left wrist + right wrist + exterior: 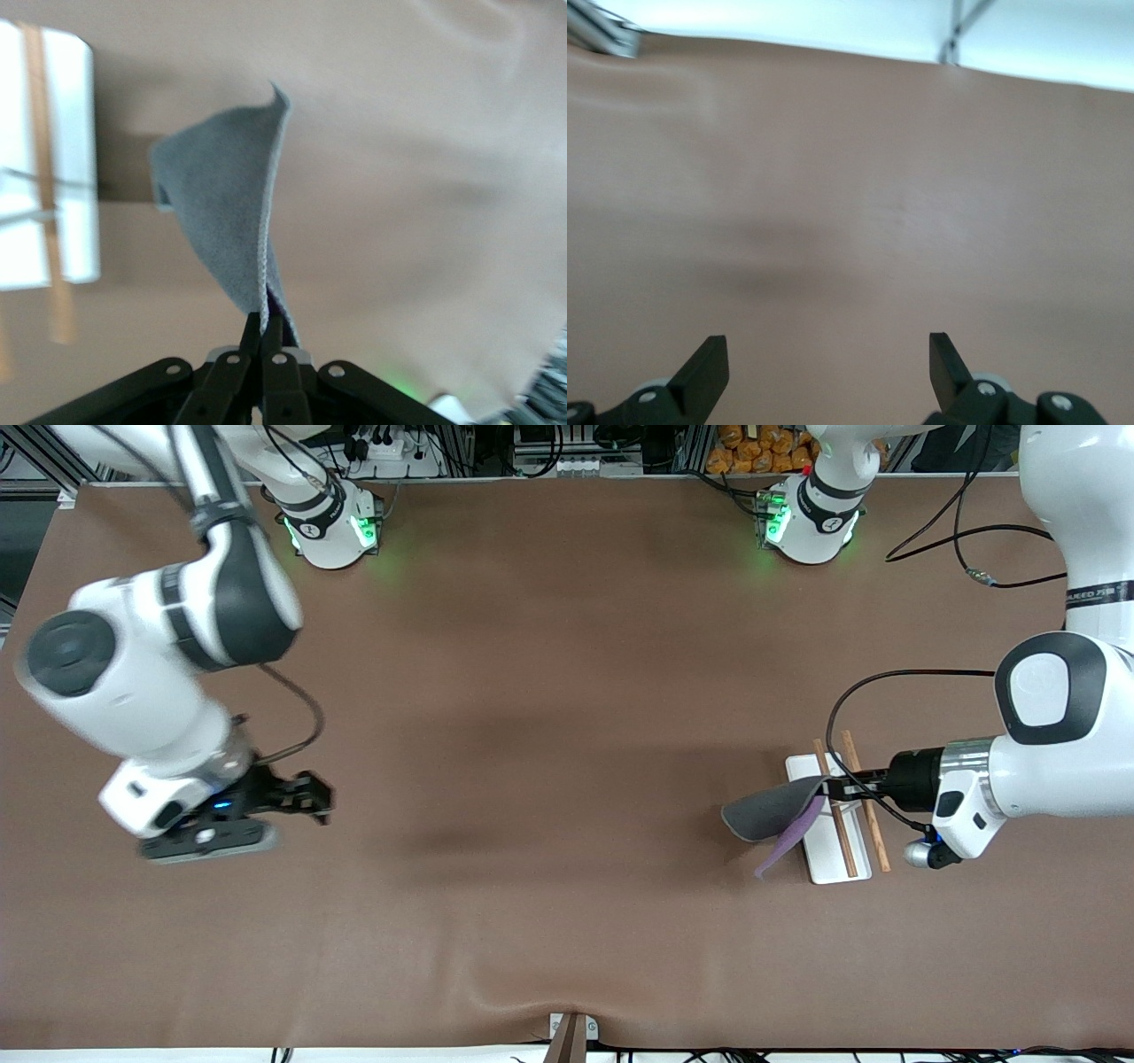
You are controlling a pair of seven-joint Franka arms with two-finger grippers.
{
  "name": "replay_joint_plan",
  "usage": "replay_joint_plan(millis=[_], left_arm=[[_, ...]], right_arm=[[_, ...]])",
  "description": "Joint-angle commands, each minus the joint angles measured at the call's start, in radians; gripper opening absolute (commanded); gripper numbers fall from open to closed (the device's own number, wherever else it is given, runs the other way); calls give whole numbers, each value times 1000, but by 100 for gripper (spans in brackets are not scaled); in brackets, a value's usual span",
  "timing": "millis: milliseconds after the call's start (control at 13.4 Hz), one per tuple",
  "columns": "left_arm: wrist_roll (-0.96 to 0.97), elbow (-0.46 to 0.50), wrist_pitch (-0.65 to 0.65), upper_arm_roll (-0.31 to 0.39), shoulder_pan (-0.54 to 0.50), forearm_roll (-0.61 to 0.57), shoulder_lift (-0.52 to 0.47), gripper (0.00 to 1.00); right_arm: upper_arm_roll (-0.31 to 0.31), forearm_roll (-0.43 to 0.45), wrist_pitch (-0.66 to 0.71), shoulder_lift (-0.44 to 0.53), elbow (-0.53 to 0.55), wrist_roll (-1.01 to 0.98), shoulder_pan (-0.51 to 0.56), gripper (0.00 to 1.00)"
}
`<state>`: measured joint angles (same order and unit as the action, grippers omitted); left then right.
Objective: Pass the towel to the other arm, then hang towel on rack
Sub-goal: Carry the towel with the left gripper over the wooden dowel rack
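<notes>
The towel is dark grey with a purple reverse. My left gripper is shut on one of its edges and holds it in the air over the rack, with the cloth hanging toward the table's middle. The rack has a white flat base and two thin brown rods. In the left wrist view the towel rises from my shut fingertips, with the rack beside it. My right gripper is open and empty above the table at the right arm's end; in its wrist view bare table and the table's edge show.
The brown table cover spans the whole surface. The arm bases stand at the table's edge farthest from the front camera. A small bracket sits at the table's nearest edge.
</notes>
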<state>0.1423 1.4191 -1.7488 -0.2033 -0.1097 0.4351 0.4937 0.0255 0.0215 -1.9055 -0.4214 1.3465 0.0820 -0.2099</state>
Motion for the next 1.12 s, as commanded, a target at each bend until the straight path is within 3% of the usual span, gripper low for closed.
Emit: replay_joint_plan(millis=[0,447,1043], left_arm=[[-111,-14,28,-4,-79,-58,-3,0],[-202,-12,199,-4,-163,-58,-10,0],[-296,-15,232,-1,-240,-61,-9,0]], right_arm=[[-24,-9,80,42,7,-36,64,100],[-24,-9,238,136,22,-97,147,100],[-22,-9,405,285,48,-120,228,100]])
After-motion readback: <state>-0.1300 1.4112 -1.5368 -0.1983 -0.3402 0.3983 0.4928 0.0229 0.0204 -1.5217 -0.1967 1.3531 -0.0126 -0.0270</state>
